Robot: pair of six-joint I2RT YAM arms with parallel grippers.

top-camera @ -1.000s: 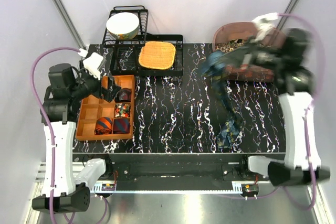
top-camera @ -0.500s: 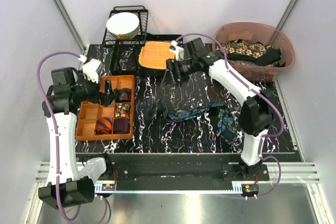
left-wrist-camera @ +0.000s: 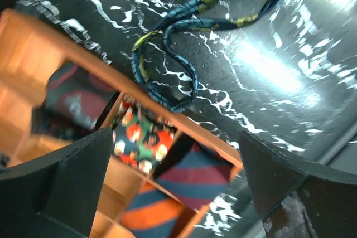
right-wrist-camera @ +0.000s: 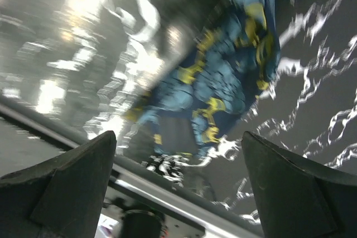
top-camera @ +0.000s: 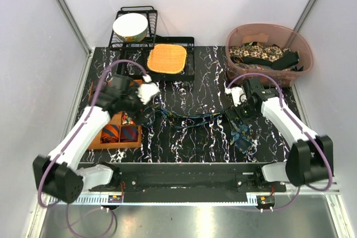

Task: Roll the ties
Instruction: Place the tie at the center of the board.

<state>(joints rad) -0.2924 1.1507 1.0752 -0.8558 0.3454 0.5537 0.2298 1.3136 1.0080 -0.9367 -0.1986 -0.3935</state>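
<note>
Status: partway, roughly mid-task by my read.

Done: the orange tray (top-camera: 114, 145) at the left edge of the counter (top-camera: 189, 82) already holds rolled ties. I count two striped rolls (top-camera: 110, 133) in the near compartments, a dotted roll (left-wrist-camera: 142, 140) behind them and a dark roll (left-wrist-camera: 72, 98) further in. That makes at least four. My left arm (top-camera: 83, 132) covers part of the tray from above, so I can't tell which compartments are free.

Open item: the dark blue tie (top-camera: 195, 118) is not yet rolled. It lies strung out left to right across the middle of the counter, rumpled and wavy rather than flat. Its narrow end curls on the counter just beside the tray's right wall. Its wide end sits toward the near edge, right of centre.

Claws: the left claw (top-camera: 146, 111) hangs over the narrow end with fingers wide apart and nothing between them. The right claw (top-camera: 234, 116) is over the wide end, also spread and empty. Neither one holds fabric.

Remaining, as I judge it:
- straighten the blue tie, roll it and seat it in the tray
- then work through the pile (top-camera: 262, 54) in the pink bin (top-camera: 262, 26) at the far right corner. I can see beige floral and black fabric there, but the count isn't readable.
</note>
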